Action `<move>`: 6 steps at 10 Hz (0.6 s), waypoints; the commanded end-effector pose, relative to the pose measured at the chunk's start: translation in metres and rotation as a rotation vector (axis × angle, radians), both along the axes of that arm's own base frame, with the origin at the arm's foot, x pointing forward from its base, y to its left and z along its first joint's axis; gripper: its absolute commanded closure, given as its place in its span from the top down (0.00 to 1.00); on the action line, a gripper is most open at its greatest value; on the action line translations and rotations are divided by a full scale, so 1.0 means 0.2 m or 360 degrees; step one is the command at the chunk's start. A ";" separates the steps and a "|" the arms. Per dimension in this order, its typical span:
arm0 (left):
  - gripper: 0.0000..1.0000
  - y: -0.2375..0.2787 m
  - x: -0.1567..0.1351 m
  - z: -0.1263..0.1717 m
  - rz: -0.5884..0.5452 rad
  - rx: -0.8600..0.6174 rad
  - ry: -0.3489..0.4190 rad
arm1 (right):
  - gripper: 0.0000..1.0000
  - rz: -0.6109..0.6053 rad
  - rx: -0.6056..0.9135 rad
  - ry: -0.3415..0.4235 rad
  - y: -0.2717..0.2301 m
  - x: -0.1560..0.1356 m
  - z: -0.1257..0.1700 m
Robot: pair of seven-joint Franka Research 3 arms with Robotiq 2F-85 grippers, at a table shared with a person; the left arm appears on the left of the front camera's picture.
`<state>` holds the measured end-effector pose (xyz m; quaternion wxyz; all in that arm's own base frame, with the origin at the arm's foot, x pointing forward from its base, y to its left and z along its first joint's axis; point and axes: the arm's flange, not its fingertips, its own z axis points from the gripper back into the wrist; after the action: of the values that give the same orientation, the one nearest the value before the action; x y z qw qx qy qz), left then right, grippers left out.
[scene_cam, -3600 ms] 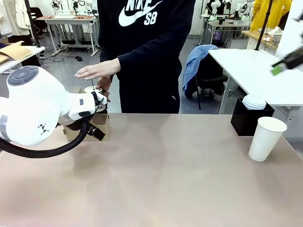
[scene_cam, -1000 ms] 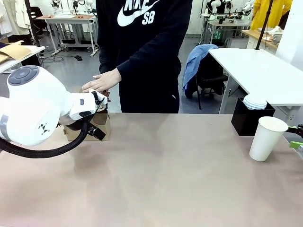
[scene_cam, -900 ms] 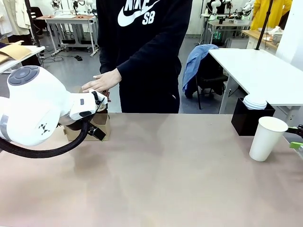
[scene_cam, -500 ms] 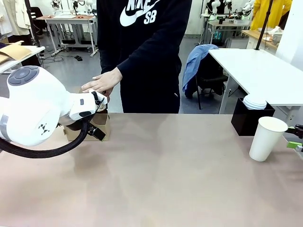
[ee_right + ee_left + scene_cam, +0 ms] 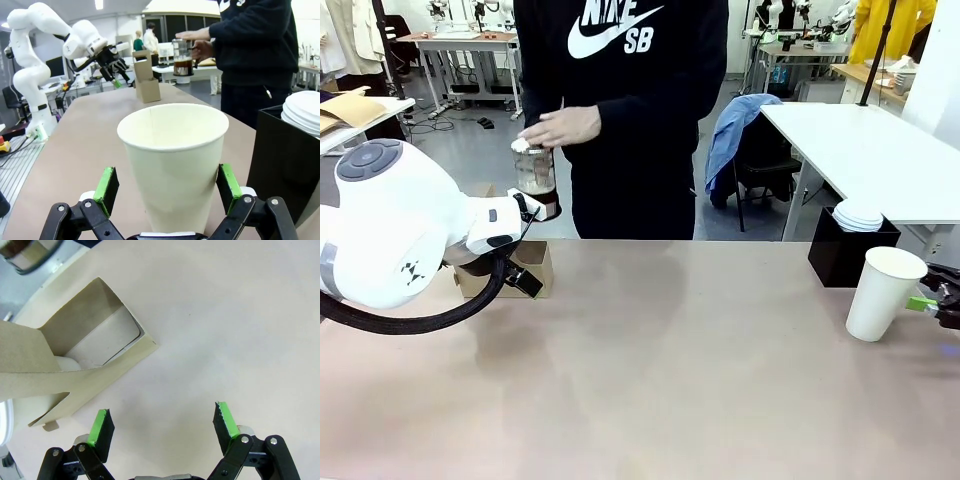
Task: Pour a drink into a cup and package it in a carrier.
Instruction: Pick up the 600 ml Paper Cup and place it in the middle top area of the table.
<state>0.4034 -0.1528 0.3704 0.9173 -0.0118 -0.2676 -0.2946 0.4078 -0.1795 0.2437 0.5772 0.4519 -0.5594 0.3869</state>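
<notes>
The tapered white paper cup [image 5: 172, 150] stood on the tan worktop [image 5: 670, 370] between the right claw's [image 5: 167, 186] spread fingers. The left claw [image 5: 162, 422], spread and empty, hung beside the brown cardboard carrier [image 5: 75, 355]; a person's hand [image 5: 560, 125] held the glass jar [image 5: 534, 172] of drink [image 5: 542, 207] aloft.

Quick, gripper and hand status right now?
Left gripper: open, empty, beside the carrier.
Right gripper: open, straddling the cup, not clamped.
Person's hand: on top of the raised jar.
</notes>
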 end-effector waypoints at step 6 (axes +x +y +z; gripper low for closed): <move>1.00 0.00 0.00 0.00 0.0001 -0.0002 0.0001 | 1.00 0.0091 0.0026 0.0090 0.16 0.15 -0.04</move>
<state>0.4034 -0.1528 0.3704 0.9173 -0.0118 -0.2676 -0.2946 0.4250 -0.1522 0.2332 0.5686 0.4799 -0.5361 0.3989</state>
